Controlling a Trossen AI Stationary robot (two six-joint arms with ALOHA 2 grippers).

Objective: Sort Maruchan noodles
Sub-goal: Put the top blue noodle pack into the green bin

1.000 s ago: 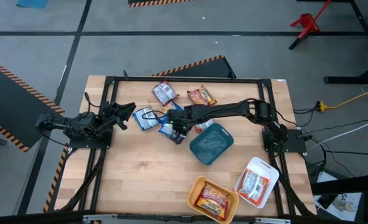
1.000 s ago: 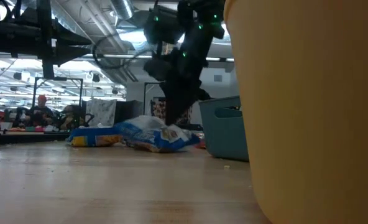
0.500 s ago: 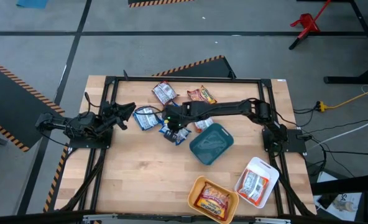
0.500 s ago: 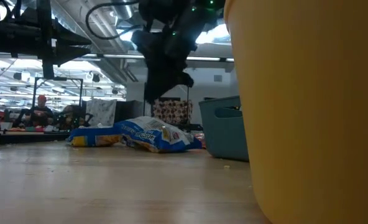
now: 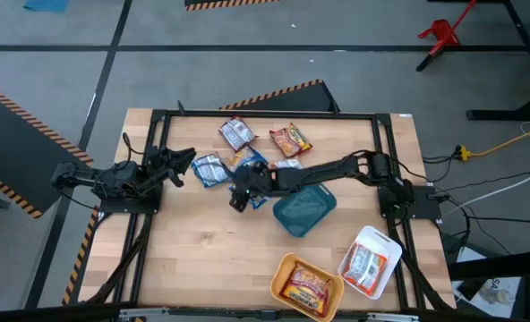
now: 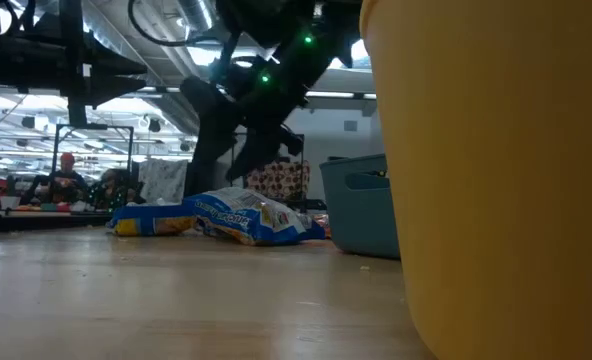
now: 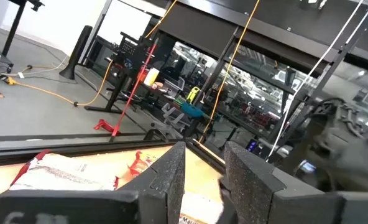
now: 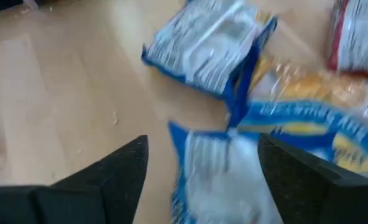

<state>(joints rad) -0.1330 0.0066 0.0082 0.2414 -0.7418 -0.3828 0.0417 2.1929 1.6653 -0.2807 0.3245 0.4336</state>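
Right wrist view shows what the high view hides: right pincer (image 8: 199, 180) spread wide over a blue-and-white noodle packet (image 8: 224, 180) mid-tabletop, gripping nothing; left pincer (image 5: 183, 159) idles left, slightly parted.

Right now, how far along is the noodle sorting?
Done: one packet lies in the orange tray and one in the white tray. The teal tray looks empty. In hand: the right pincer, open, hovers at the pile beside a blue packet, holding nothing. Left: about six loose packets. The left pincer waits at the table's edge.
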